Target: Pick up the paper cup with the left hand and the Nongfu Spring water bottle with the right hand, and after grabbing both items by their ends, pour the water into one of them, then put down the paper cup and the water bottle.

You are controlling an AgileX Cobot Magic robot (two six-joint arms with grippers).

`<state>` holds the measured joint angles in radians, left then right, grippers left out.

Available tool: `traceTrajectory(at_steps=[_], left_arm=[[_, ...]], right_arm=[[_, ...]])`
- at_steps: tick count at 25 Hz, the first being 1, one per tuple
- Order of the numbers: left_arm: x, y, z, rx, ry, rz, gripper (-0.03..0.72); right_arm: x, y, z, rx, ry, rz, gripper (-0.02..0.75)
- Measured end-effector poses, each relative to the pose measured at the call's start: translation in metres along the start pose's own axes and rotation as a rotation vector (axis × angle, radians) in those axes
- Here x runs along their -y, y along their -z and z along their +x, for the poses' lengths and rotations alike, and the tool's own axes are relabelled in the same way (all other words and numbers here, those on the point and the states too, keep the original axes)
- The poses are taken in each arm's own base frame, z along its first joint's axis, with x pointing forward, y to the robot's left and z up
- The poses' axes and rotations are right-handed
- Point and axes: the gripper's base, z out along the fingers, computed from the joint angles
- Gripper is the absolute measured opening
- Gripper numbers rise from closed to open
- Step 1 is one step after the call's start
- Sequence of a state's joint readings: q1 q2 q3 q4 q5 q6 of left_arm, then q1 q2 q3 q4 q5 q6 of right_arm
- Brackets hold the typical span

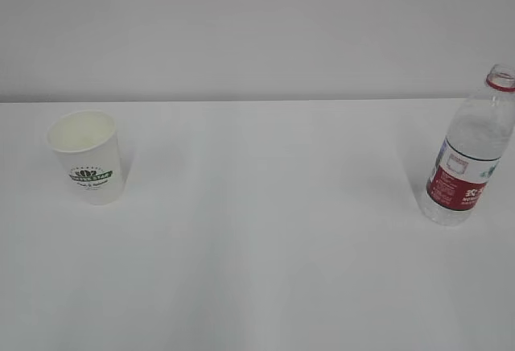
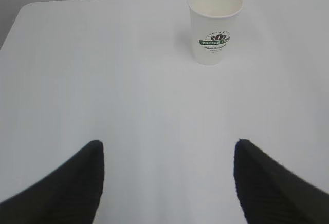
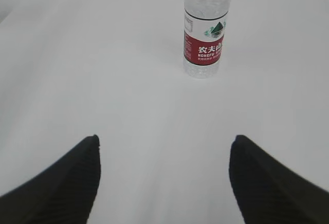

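Observation:
The white paper cup [image 1: 86, 155] with its green logo stands upright at the left of the table; it looks empty. In the left wrist view the paper cup [image 2: 215, 24] sits far ahead, a little right of centre. My left gripper [image 2: 168, 149] is open, with only bare table between its black fingers [image 2: 77, 183]. The Nongfu Spring water bottle [image 1: 469, 151] stands upright at the right, uncapped, with a red neck ring. The right wrist view shows the water bottle [image 3: 204, 34] far ahead. My right gripper [image 3: 164, 144] is open and empty. Neither arm shows in the exterior view.
The white table [image 1: 265, 230] runs back to a plain pale wall [image 1: 257, 21]. The table's rounded far left corner [image 2: 25, 8] shows in the left wrist view. Nothing else stands between cup and bottle.

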<state>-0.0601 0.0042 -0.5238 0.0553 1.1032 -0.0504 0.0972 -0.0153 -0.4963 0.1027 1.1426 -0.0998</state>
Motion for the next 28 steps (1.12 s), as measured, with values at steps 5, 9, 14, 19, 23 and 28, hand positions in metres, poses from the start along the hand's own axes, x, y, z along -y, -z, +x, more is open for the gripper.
traceTrajectory(at_steps=[5, 9, 14, 19, 23, 28], left_arm=[[0.0000, 0.0000, 0.0000, 0.000, 0.000, 0.000, 0.569], [0.0000, 0.0000, 0.0000, 0.000, 0.000, 0.000, 0.569], [0.0000, 0.0000, 0.0000, 0.000, 0.000, 0.000, 0.569], [0.0000, 0.0000, 0.0000, 0.000, 0.000, 0.000, 0.568], [0.0000, 0.0000, 0.0000, 0.000, 0.000, 0.000, 0.568], [0.0000, 0.0000, 0.0000, 0.000, 0.000, 0.000, 0.567]], right_arm=[[0.0000, 0.0000, 0.0000, 0.000, 0.000, 0.000, 0.587], [0.0000, 0.0000, 0.0000, 0.000, 0.000, 0.000, 0.587], [0.0000, 0.0000, 0.0000, 0.000, 0.000, 0.000, 0.587], [0.0000, 0.0000, 0.0000, 0.000, 0.000, 0.000, 0.587], [0.0000, 0.0000, 0.0000, 0.000, 0.000, 0.000, 0.587], [0.0000, 0.0000, 0.0000, 0.000, 0.000, 0.000, 0.587]])
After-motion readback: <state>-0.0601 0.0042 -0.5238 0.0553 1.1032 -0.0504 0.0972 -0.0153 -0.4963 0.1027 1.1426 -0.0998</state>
